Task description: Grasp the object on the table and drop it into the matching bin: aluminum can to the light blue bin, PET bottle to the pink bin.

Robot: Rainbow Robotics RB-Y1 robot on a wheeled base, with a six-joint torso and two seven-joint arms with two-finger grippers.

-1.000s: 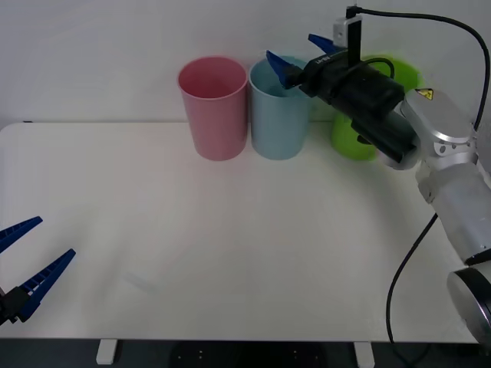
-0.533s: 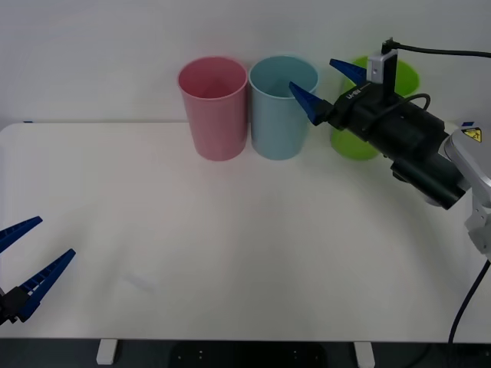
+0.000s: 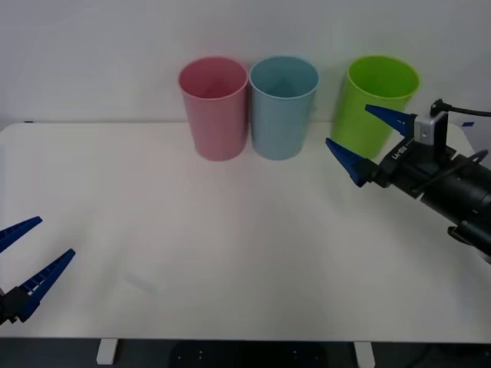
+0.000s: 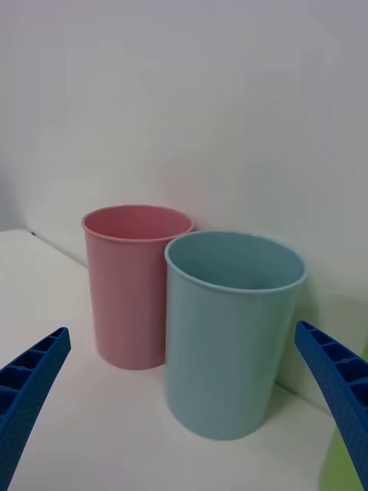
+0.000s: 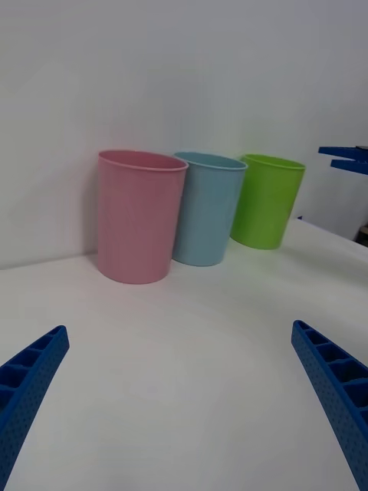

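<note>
While R gripper (image 3: 370,140) gapes before green bin (image 3: 381,100), front view adds L gripper (image 3: 29,261), apart.

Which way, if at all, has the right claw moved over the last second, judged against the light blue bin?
Yes. The right claw, open and empty, has drawn back from the light blue bin's rim, toward the robot and rightward, now before the lime green bin.

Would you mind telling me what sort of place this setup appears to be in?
Probably a robot test bench for waste sorting, not a home or shop. A plain white table stands against a bare white wall, with a pink bin, a light blue bin and a lime green bin in a row.
</note>
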